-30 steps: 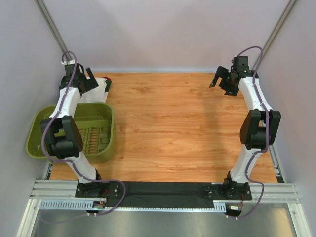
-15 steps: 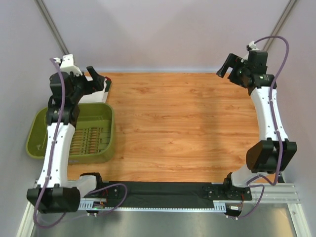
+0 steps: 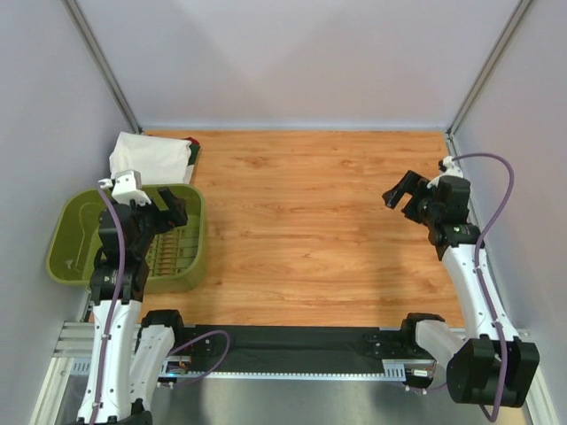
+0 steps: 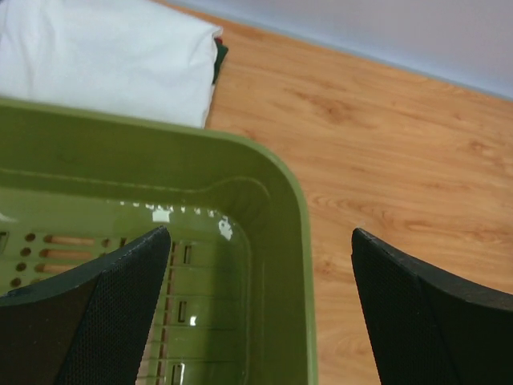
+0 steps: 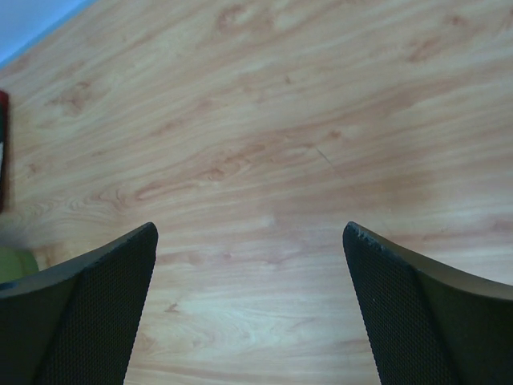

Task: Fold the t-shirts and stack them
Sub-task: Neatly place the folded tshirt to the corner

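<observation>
The t-shirts (image 3: 151, 158) lie folded in one stack at the far left corner of the table (image 3: 310, 221), white cloth on top, thin dark red and dark green edges showing along its right side; the stack sits just behind the green basket (image 3: 198, 239); the left gripper (image 3: 168, 211) hangs over the basket's far right corner, jaws wide apart and holding nothing; the right gripper (image 3: 403, 190) hangs over bare wood on the right side, jaws likewise spread wide and empty.

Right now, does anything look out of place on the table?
Nothing stands out. The shirts lie folded in a pile at the far left corner, behind the upright basket.
</observation>
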Robot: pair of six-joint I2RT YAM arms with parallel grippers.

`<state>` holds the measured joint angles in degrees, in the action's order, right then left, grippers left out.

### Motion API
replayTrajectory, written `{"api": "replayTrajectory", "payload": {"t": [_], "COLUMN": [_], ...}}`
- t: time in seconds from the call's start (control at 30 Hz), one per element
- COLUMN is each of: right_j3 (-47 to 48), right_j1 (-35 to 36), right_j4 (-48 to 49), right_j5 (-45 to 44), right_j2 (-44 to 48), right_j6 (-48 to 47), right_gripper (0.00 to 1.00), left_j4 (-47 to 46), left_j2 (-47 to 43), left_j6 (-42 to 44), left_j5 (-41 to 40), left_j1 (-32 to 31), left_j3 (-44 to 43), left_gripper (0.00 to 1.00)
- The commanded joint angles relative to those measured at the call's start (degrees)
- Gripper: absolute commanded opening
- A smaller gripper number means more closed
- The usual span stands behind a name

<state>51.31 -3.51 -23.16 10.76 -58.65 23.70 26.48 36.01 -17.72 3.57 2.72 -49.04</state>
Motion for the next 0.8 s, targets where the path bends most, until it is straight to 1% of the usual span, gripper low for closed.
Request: {"api": "replayTrajectory", "payload": {"t": [0.0,0.1,0.37,0.57,0.77], "right_j3": [-6.48,-7.54,-2.98,-1.65,-1.30], "right_j1": [0.17,0.17,0.17,0.17,0.17], "right_j4": [8.74,8.66,8.22,8.13,8.57], "right_j5": [-1.62,-2.24,-2.77,-2.24,-2.42], "right_j2": [1.96,1.44,-1.46,-2.69,-2.78], "right_j6": [4.33,4.07,2.84,2.31,2.14], "right_gripper": [1.00,1.00,1.00,1.00,1.00], "left_j4": [-1.86,-2.74,-2.84,-2.92,-3.19], "left_j2": [-2.17,-2.79,-3.22,-5.07,-5.07], "left_j6": [-1.44,-2.06,-1.18,-1.18,-0.92], "left_j5": [-1.37,-1.12,-0.59,-1.38,-1.55], "left_j1": [0.18,0.27,0.18,0.18,0.18], "left_j3": [4.20,5.79,6.94,8.16,8.17], "left_gripper": [0.99,1.00,0.99,0.99,0.99]}}
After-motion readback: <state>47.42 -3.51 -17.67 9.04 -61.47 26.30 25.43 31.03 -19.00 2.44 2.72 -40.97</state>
